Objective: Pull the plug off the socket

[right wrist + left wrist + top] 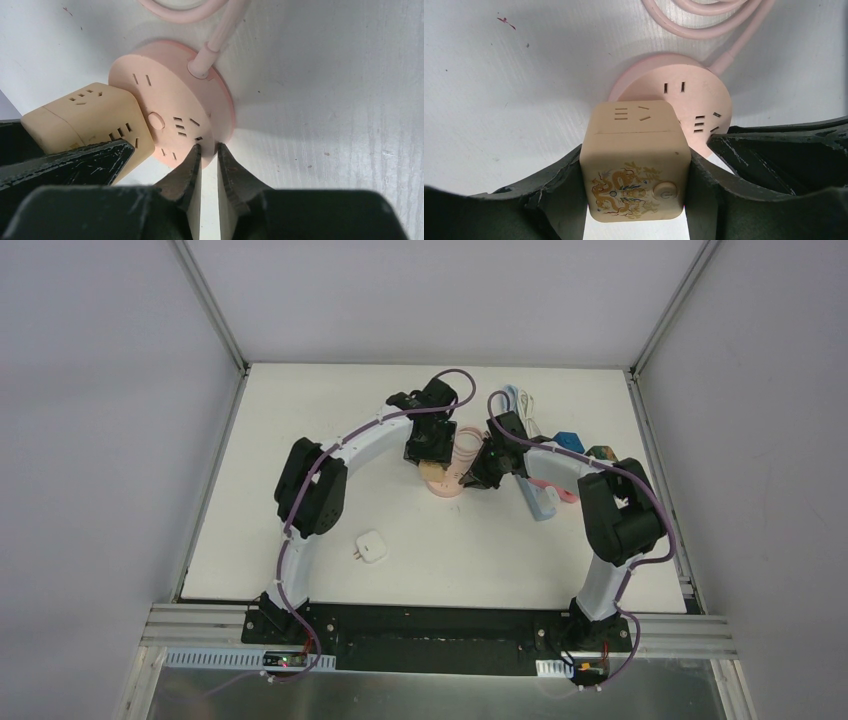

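Left wrist alone shows dragon print [624,192] on cube plug [634,125].

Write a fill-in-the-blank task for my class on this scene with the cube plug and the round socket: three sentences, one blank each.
1. The left gripper is shut on a cube plug printed with a gold ___ design.
2. The round socket is ___ in colour.
3. A loose white plug lies on the table toward the robot's ___ side.

Missing words: dragon; pink; left.
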{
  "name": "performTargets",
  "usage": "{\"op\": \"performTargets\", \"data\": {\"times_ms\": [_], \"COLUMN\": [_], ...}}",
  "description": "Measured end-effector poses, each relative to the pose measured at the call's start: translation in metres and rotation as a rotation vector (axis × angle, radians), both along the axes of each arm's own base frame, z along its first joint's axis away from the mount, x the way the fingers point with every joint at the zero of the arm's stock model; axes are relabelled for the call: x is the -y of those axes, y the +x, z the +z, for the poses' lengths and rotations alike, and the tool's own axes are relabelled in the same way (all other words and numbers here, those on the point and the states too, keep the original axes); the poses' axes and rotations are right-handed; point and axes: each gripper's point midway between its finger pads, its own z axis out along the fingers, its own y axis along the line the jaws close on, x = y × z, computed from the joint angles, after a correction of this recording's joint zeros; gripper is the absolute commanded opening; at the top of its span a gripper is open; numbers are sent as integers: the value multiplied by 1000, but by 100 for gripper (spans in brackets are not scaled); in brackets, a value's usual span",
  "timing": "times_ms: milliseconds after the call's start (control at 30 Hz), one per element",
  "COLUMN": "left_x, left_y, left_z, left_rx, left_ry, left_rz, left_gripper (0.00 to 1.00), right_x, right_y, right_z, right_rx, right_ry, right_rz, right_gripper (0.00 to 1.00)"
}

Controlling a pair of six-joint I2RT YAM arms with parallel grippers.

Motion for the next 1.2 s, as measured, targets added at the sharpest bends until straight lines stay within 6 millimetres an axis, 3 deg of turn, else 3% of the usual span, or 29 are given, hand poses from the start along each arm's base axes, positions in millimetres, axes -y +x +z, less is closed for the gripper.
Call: {"op": "performTargets", "data": {"times_ms": [67,400,733,1033,1200], "left_x": [-1,3,-3,-5,-5], "left_y": [0,-3,3,-1,-1], "left_z": [0,1,-1,-1,-1], "left_rx": [0,11,-35,-24,-19], "left_ry": [3,129,-9,40,37], "left_rz": [6,-4,-40,20,-44], "left_gripper": [0,0,0,0,0], "right_x": [0,1,-2,-5,-5], "right_y": [0,-1,0,0,-1], "right_z": [0,1,2,2,2], "right_rx": [1,-1,0,1,-6], "right_ry": [-6,-36,-25,-23,-21], "right_rz": [-1,-9,-11,-20,-23], "right_gripper": [0,0,0,0,0]}}
